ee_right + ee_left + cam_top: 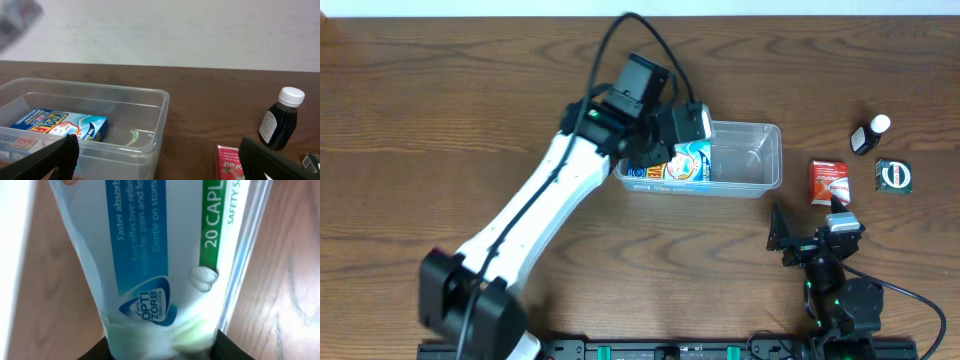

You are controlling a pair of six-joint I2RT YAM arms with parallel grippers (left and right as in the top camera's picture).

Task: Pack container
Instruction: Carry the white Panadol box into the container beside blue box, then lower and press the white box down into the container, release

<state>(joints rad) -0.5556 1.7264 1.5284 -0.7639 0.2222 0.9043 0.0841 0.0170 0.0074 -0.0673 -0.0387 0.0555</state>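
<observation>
One packing step in hand: left gripper (670, 140) poised over the left end of the container (760, 160) at mid-table, a caplet box (150, 255) between its fingers, clamped or free unclear; right gripper (810, 228) idle, fingers apart; next likely the nearby red box (829, 180).

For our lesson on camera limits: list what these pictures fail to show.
Left end effector: overhead, the arm covers it; left wrist, bottom edge cuts it, so grip on the box is unclear.
Bottle label: overhead, too small.
Red box: right wrist, cut by bottom edge.
Container, left end: overhead, arm hides it.
</observation>
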